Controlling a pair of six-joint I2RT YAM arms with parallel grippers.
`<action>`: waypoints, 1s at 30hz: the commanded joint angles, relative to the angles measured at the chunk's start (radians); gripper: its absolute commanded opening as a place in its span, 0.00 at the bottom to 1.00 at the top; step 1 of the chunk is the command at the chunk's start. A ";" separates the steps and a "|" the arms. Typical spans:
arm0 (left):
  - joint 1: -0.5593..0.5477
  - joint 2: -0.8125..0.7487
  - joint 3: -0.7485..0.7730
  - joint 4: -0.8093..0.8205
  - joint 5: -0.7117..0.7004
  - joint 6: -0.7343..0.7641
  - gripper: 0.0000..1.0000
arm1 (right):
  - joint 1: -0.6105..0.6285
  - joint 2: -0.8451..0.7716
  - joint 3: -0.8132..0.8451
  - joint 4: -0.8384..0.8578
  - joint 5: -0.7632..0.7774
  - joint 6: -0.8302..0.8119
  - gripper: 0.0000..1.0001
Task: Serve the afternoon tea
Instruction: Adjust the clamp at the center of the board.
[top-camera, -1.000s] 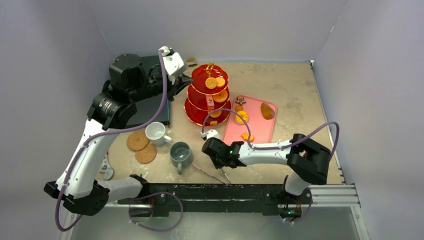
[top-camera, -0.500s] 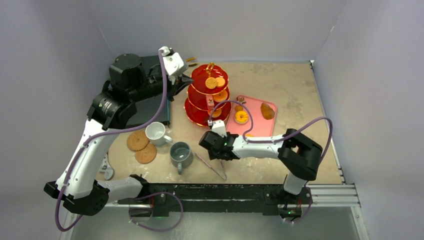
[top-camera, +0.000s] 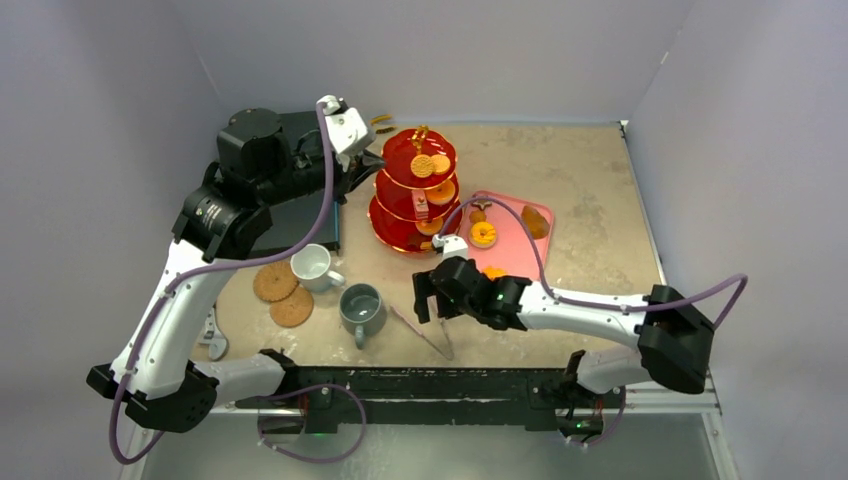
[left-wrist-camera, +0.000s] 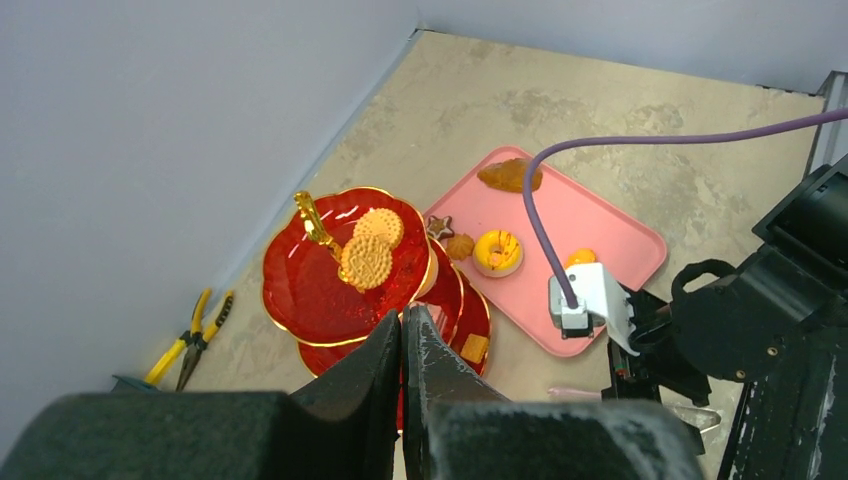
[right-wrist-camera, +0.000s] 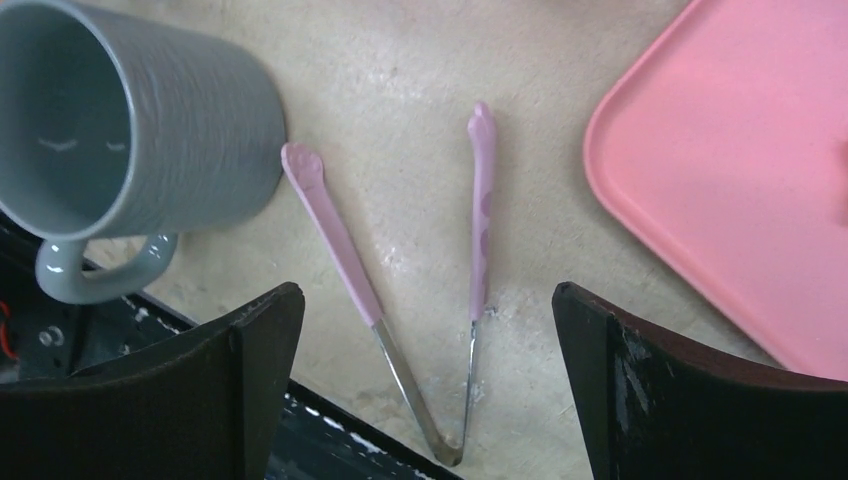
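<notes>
Grey mug (right-wrist-camera: 150, 120) | right wrist: pink tongs (right-wrist-camera: 343, 250) beside | left wrist: pliers (left-wrist-camera: 193, 333)

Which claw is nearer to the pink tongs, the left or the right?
Right. The right claw is open just above the tongs; the left claw is shut, far away beside the red stand.

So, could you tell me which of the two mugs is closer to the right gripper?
The grey mug, right beside the right gripper and the pink tongs; the white mug sits farther off, by the cork coasters.
</notes>
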 joint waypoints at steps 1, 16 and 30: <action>0.003 -0.018 0.021 0.002 0.019 0.004 0.03 | -0.004 0.041 -0.015 0.054 -0.091 -0.091 0.99; 0.003 -0.018 0.037 -0.016 0.010 0.010 0.03 | 0.004 0.102 -0.075 0.242 -0.094 -0.148 0.99; 0.003 -0.011 0.047 -0.028 0.009 0.016 0.03 | 0.030 0.119 -0.169 0.395 -0.125 -0.149 0.99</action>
